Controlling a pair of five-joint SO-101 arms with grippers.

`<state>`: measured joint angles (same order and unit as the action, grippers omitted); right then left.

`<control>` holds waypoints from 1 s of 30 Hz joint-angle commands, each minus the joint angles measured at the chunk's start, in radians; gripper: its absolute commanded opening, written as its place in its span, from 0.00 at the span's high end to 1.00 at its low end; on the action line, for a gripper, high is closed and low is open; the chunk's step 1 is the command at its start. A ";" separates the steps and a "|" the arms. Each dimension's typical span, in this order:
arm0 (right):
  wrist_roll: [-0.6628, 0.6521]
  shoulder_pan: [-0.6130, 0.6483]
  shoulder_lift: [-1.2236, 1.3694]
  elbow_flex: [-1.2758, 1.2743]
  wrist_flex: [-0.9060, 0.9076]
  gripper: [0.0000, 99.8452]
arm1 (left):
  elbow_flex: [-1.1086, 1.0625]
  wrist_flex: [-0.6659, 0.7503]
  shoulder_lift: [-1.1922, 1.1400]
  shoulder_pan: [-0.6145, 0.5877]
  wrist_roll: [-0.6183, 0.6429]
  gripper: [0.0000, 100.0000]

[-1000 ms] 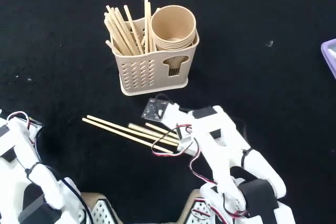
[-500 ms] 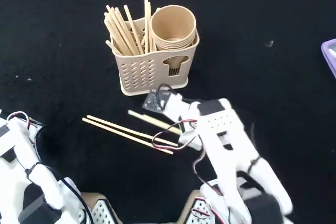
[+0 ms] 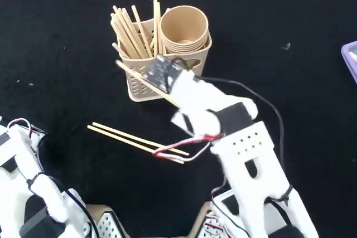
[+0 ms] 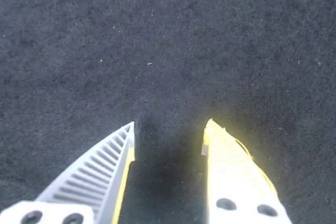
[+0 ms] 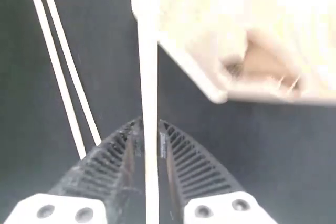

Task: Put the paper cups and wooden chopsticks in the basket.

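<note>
High view: right gripper point(image 3: 159, 85) pinching two chopsticks point(image 3: 129, 71) before basket point(image 3: 139, 89), near table point(image 3: 290, 115) far edge; cups point(image 3: 184, 26) inside, two loose chopsticks point(image 3: 134, 140) mid-table. Left wrist view: left gripper point(image 4: 168, 129) spread, empty. Right wrist view: loading step; next, tip over rim, release

Tabletop point(image 3: 312, 110): black, matt, felt-like cloth. Basket point(image 3: 139, 82) ahead of the right claw point(image 5: 149, 127): beige matt plastic, perforated. Chopsticks point(image 5: 149, 82) in that claw: pale bare wood. Paper cups point(image 3: 184, 26): brown, matt. Claw fingers point(image 5: 194, 171): ribbed plastic.
</note>
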<state>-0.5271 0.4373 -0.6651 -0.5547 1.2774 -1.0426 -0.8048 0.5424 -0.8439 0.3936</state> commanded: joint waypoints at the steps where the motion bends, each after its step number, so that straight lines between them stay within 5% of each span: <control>1: 0.141 0.149 -0.054 0.263 -0.026 0.99 | 0.005 0.014 0.005 -0.007 -0.005 0.79; 5: 0.216 0.163 -0.054 0.409 -0.192 0.99 | 0.005 0.011 0.005 -0.005 -0.005 0.79; 11: 0.430 0.161 -0.002 0.283 -0.713 0.99 | 0.005 0.009 0.005 -0.001 -0.005 0.79; 17: 0.453 0.117 0.165 0.171 -1.134 0.99 | 0.005 0.006 0.005 -0.001 -0.005 0.79; 30: 0.450 0.078 0.447 0.165 -1.174 0.98 | 0.005 0.006 0.005 -0.001 -0.005 0.79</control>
<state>-0.0806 0.5309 -0.2294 -0.3966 0.1220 -1.0426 -0.8048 0.5424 -0.8439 0.3936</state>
